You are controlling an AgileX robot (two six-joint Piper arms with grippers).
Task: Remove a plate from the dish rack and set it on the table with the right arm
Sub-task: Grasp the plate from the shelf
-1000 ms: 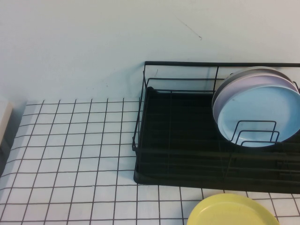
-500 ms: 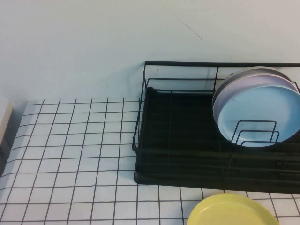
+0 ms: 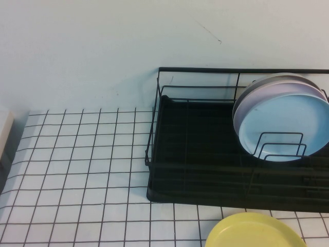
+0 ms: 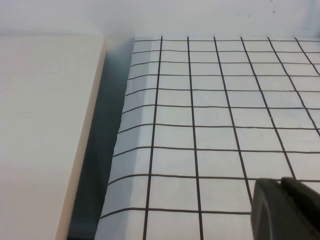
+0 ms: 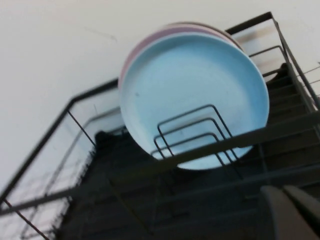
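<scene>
The light-blue plate stands on edge at the right end of the black wire dish rack, leaning on a pale pink plate behind it. The right wrist view shows the blue plate behind the rack's wire loops. My right gripper is shut and empty, low in front of the rack and apart from the plate. My left gripper is shut and empty over the gridded white table. Neither gripper shows in the high view.
A yellow plate lies flat on the table in front of the rack. A white block stands along the table's left edge, also visible in the high view. A pale wall runs behind the rack.
</scene>
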